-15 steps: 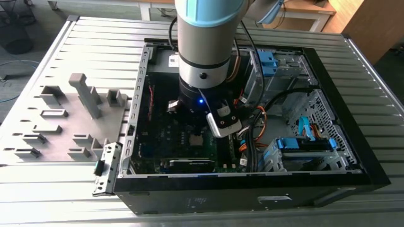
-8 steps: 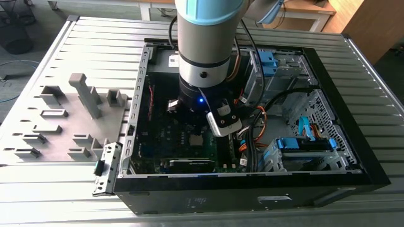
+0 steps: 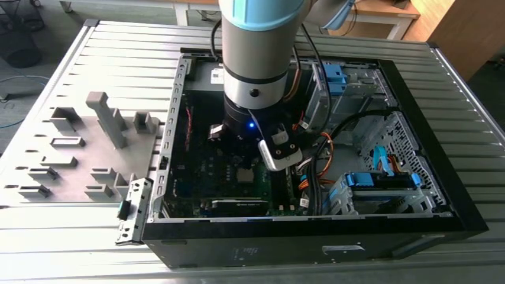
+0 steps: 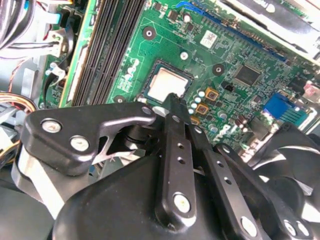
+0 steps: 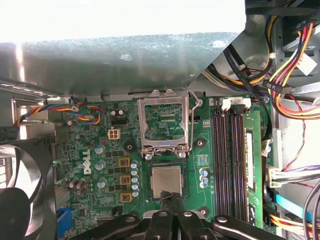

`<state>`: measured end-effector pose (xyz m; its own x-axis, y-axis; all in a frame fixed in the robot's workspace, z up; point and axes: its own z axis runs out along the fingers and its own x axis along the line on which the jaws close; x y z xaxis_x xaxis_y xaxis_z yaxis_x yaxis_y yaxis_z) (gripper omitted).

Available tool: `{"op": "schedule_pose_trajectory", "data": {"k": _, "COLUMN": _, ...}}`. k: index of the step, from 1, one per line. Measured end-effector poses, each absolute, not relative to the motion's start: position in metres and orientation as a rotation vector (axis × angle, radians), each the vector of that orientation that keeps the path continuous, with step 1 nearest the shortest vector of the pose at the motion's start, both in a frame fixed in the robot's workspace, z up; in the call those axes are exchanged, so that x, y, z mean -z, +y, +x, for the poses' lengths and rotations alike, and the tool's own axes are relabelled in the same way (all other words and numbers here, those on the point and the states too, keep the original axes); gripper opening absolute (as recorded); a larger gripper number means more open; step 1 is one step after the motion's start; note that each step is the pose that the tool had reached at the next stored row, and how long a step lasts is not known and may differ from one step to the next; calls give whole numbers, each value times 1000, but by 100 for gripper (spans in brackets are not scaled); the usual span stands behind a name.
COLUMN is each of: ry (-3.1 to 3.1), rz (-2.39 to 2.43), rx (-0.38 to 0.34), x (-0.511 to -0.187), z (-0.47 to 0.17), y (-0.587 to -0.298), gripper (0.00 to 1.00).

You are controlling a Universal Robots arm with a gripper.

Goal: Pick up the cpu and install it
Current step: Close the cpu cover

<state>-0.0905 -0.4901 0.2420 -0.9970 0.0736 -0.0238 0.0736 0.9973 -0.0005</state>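
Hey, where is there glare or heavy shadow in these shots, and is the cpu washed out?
In the first wrist view a blown-out white band lies beyond the case wall, while the cpu is evenly lit; in the second wrist view its metal top glares pale; in the exterior view the motherboard lies dark under the arm.

Table (image 3: 103, 59): we see ribbed grey metal.
Floor (image 3: 118, 10): we see plain grey.
Furniture: we see a wooden cabinet (image 3: 464, 32) and a desk (image 3: 387, 10).
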Motion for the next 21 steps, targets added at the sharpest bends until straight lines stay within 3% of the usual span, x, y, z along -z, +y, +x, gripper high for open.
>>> {"op": "schedule_pose_trajectory", "data": {"k": 21, "ry": 3118, "rz": 19, "rx": 0, "x": -250, "z": -83, "y": -490, "gripper": 11}}
